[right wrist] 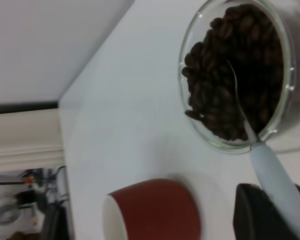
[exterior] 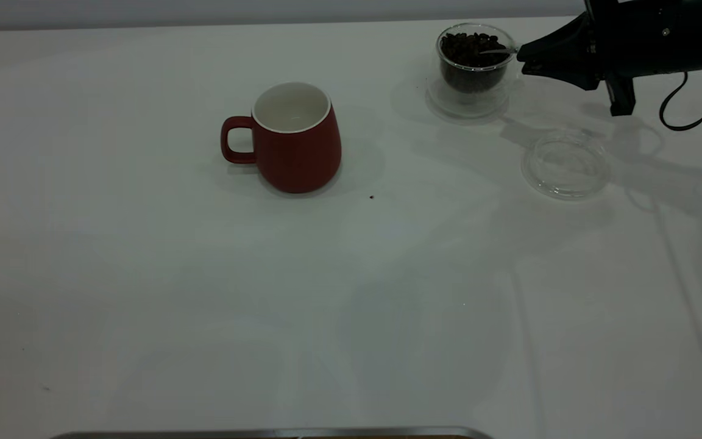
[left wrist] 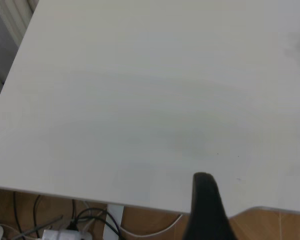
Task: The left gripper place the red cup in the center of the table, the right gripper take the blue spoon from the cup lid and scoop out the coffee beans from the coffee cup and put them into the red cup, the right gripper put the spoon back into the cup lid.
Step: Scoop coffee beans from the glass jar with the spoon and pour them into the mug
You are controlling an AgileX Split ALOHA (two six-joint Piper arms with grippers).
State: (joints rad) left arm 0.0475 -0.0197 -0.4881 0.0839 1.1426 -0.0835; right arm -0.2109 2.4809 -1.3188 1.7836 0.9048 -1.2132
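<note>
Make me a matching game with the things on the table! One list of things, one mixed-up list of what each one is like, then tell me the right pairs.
Things:
1. red cup
2. glass cup
3. lid
4. spoon

What it is like:
A. held by the right hand, its bowl dipped in the beans
B. flat on the table, nothing on it
C. white inside, no beans in it
D. full of dark beans

Pairs: 1-C, 2-D, 3-B, 4-A
</note>
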